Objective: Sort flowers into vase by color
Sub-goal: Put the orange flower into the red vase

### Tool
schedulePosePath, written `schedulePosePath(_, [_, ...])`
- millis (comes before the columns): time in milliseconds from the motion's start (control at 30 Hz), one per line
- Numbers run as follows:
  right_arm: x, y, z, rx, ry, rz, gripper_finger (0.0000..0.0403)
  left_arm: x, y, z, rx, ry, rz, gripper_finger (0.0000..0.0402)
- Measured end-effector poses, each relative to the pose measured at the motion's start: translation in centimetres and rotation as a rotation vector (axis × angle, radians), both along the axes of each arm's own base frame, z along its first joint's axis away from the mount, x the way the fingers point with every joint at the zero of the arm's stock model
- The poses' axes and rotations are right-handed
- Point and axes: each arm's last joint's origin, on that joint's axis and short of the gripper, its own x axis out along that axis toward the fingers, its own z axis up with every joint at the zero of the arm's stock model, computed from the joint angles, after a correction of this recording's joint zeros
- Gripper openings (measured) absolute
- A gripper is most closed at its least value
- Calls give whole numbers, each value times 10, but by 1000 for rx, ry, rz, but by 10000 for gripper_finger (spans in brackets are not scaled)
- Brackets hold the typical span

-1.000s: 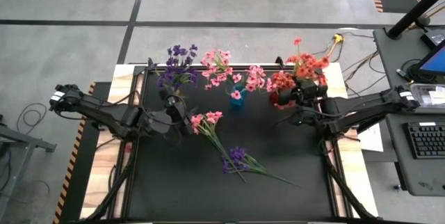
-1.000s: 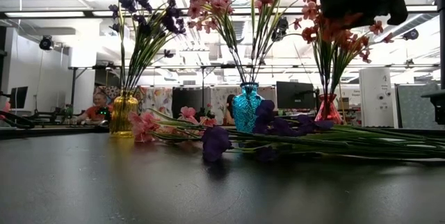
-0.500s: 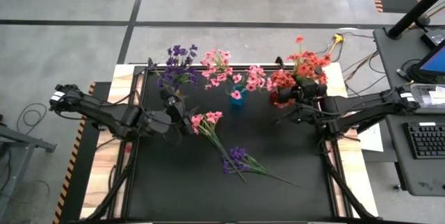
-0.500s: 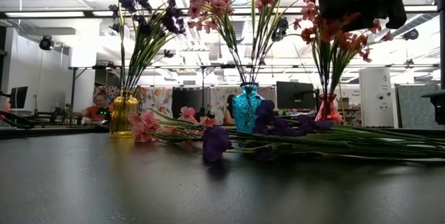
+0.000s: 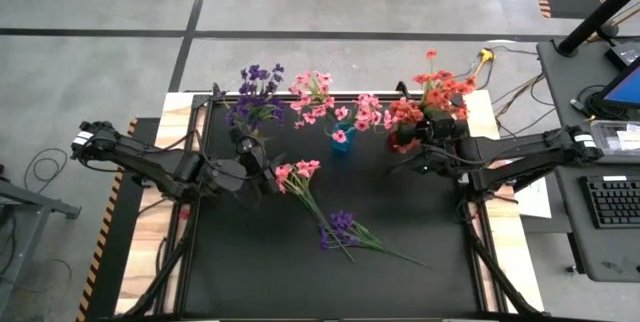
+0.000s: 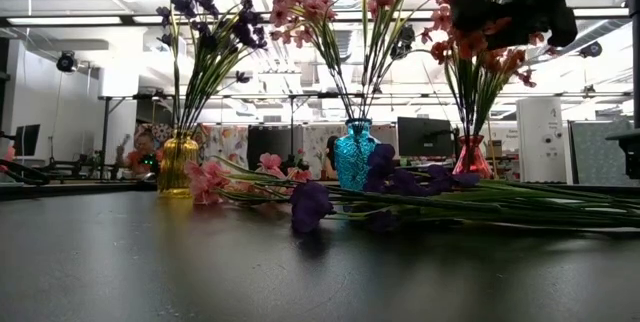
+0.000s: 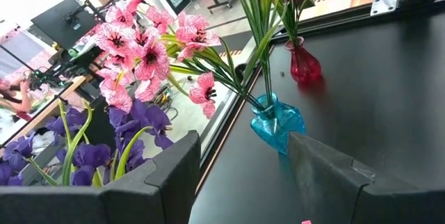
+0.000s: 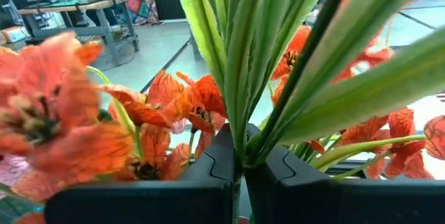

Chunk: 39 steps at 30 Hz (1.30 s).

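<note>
Two sprigs lie loose on the black table mat (image 5: 400,202): a pink-blossomed sprig with a thin green stem (image 5: 297,174) and a purple-blossomed sprig (image 5: 342,226), their stems crossing near the middle. You see the pink one's long axis running from its blossoms, just beside the left gripper (image 5: 262,174), away toward the mat's near-right; its jaws stand apart and hold nothing. The left arm is clearly the nearer one. The right gripper (image 8: 240,172) is closed on green stems of the coral-red flowers (image 5: 435,92) above the small red glass vase (image 6: 470,158), at the far right. The teal glass vase (image 5: 342,140) with pink flowers and the amber glass vase (image 6: 178,165) with purple ones stand along the far edge. Behind is an open workshop with desks.
</note>
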Motion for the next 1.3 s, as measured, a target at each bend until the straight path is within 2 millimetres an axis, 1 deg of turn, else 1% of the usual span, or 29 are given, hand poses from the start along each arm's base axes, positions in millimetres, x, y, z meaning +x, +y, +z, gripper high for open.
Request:
schedulePosePath(133, [5,-4,-6,-4,56,-22,13,0,0,0,0,0,0,200])
schedulePosePath(267, [8,-5,-9,-4,74,-26,13,0,0,0,0,0,0,200])
schedulePosePath(933, [20,-5,-23,36,93,-13,15,0,0,0,-6,-4,2,200])
schedulePosePath(1000, [20,-5,-23,44,93,-8,23,0,0,0,-6,-4,2,200])
schedulePosePath(1100, [19,-5,-23,57,103,5,46,0,0,0,-6,-4,2,200])
schedulePosePath(1300, [18,-4,-24,126,123,58,123,0,0,0,-12,-9,4,200])
